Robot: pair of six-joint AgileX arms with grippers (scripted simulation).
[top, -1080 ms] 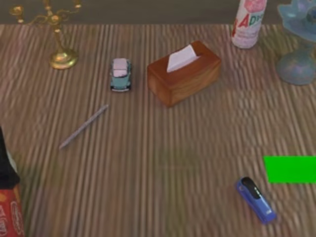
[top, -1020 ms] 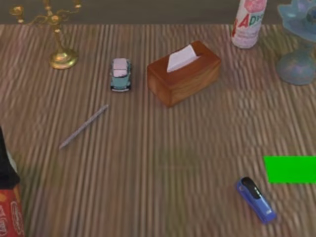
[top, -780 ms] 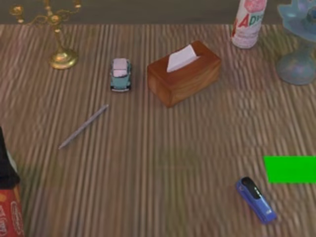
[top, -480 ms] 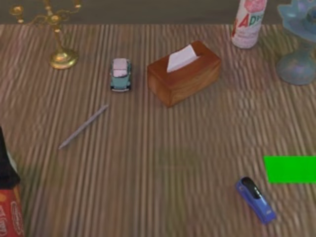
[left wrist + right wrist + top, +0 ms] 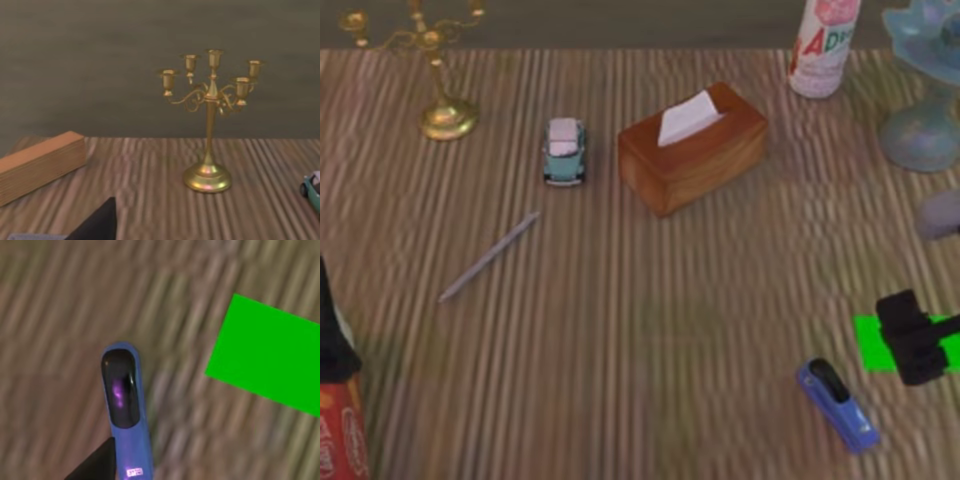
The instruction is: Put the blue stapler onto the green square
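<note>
The blue stapler lies flat near the table's front right, its black patch at the end toward the table's middle. The green square sits just beyond it at the right edge, partly covered. My right gripper hangs dark over the square's left part, up and right of the stapler and apart from it. In the right wrist view the stapler runs close beside a dark part of that gripper, with the green square off to the side. My left gripper shows only in its own wrist view, parked.
A wooden tissue box, a toy car and a thin grey-lilac pen lie mid-table. A gold candelabra, a white bottle and a blue stand line the back. A red-and-black object stands front left.
My right arm has come in from the right edge and now covers part of the green square. The stapler and everything else have stayed put.
</note>
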